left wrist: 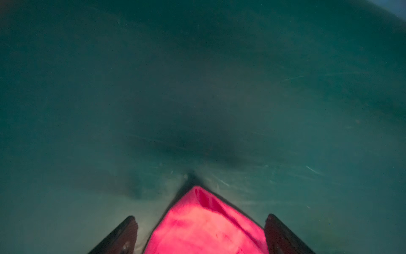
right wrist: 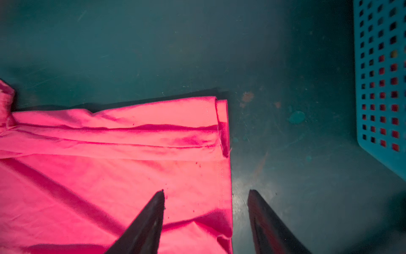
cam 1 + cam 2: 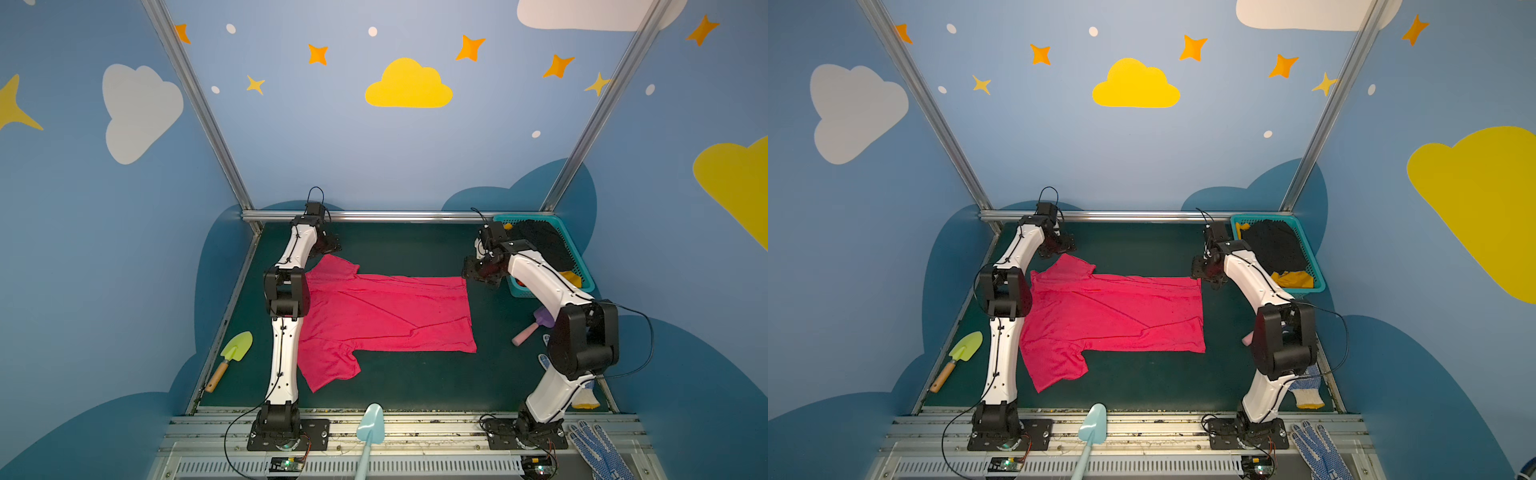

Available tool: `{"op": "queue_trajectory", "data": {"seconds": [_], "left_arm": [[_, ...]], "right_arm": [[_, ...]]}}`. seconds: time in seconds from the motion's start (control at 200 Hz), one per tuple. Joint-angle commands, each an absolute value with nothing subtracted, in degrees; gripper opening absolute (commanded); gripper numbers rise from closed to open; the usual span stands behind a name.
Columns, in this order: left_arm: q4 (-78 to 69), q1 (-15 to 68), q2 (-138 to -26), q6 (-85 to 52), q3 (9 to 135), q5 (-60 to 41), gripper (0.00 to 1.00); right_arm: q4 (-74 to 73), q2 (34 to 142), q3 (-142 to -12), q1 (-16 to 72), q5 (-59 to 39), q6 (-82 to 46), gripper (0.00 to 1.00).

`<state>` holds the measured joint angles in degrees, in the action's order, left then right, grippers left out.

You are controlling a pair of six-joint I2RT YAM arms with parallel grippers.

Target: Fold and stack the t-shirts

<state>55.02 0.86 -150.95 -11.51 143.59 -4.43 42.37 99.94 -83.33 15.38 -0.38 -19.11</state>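
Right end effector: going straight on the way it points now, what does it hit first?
Likely the hem of the pink t-shirt: the open right end effector straddles that edge, one finger over cloth, the other over bare green mat. Depth is unclear. The blue basket lies off that line.

top views bright and sharp; wrist views dim, the left wrist view slightly soft, shadows dark

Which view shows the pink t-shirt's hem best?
The right wrist view: the hem runs close and sharp, stitching visible, its far corner folded over. Both top views show the pink t-shirt with the hem only as a thin right edge. The left wrist view shows only a sleeve tip.
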Motion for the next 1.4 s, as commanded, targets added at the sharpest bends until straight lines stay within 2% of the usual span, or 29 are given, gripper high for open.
{"op": "queue_trajectory", "data": {"seconds": [0.0, 0.145, 0.28, 0.386, 0.786, 1.026, 1.167, 1.262, 1.317, 1.397], "left_arm": [[59.5, 0.8, -151.8, -13.0, 146.3, -4.6, 0.89], [59.1, 0.9, -152.6, -13.9, 146.0, -5.1, 0.76], [58.4, 1.3, -151.4, -13.8, 144.0, -5.4, 0.56], [56.3, 1.5, -149.8, -13.5, 141.1, -4.9, 0.47], [56.9, 1.4, -152.3, -12.2, 144.8, -3.4, 0.4], [58.1, 1.8, -152.8, -11.2, 145.1, -3.8, 0.05], [57.5, 2.1, -150.0, -10.6, 143.4, -2.4, 0.06], [54.7, 2.2, -146.8, -10.3, 140.7, -1.2, 0.31], [53.5, 2.4, -145.5, -9.8, 140.1, -0.3, 0.54], [52.6, 2.7, -144.8, -9.0, 140.3, 1.4, 0.68]], "right_arm": [[43.1, 97.4, -81.3, 15.7, 0.4, -19.8, 0.63], [43.1, 95.6, -79.9, 15.7, 0.3, -20.0, 0.63], [43.2, 94.8, -79.3, 15.7, 0.4, -20.1, 0.63], [43.0, 94.7, -79.0, 15.8, 0.3, -20.2, 0.63], [43.9, 92.4, -77.6, 15.9, 0.5, -20.6, 0.63], [44.2, 91.5, -77.7, 15.9, 0.9, -20.5, 0.63], [44.0, 91.5, -77.7, 15.9, 0.2, -20.6, 0.63], [43.5, 91.3, -77.1, 16.0, -0.3, -20.9, 0.63], [43.3, 91.2, -76.8, 16.0, -0.4, -21.1, 0.63], [43.0, 90.9, -76.3, 16.0, -0.5, -21.3, 0.63]]}}
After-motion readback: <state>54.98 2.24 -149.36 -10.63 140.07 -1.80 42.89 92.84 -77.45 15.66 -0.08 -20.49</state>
